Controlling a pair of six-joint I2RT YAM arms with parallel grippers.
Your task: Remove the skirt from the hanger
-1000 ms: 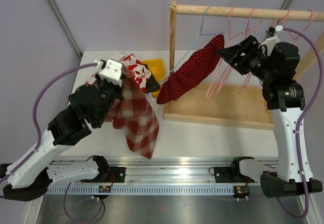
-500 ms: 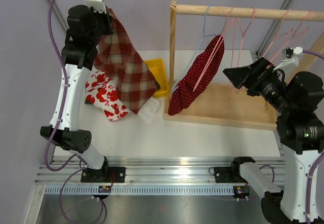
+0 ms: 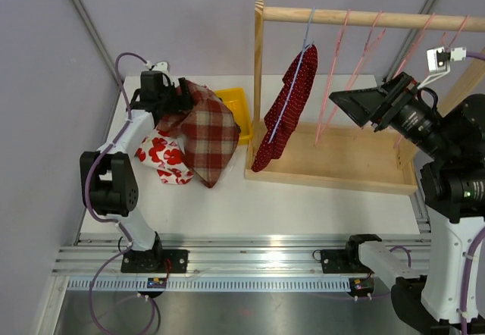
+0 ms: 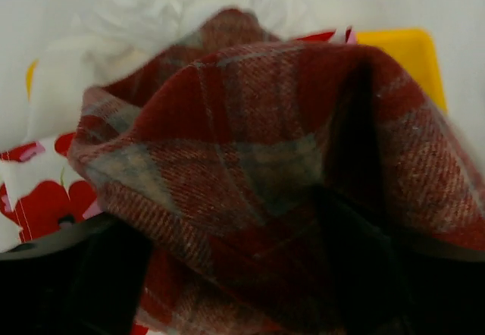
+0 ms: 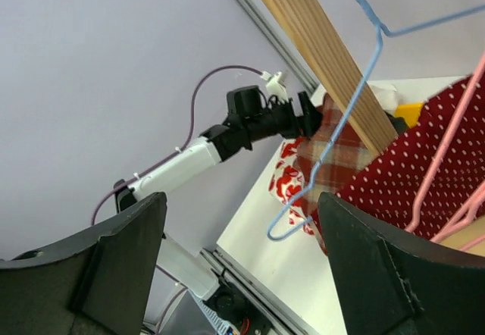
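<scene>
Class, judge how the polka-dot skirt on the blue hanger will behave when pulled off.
Probably floppy: the polka-dot skirt hangs in limp folds. Likely light, as its thin blue hanger holds it. It may snag on the wire.

The left arm (image 3: pixel 106 187) is folded at the near left, elbow bent back on itself and forearm reaching away toward the far left of the desk (image 3: pixel 303 198); the left claw (image 3: pixel 176 98) sits low there and points to the robot's right; its dark fingers (image 4: pixel 68 274) show only at the bottom corners of the wrist view, with plaid cloth (image 4: pixel 250 168) heaped over and between them, so their closure cannot be read; the right arm (image 3: pixel 447 229) stands upright on its base, wrist raised high and bent leftward; the right claw (image 3: pixel 350 109) hangs in the air, jaws spread wide, gripping nothing.
</scene>
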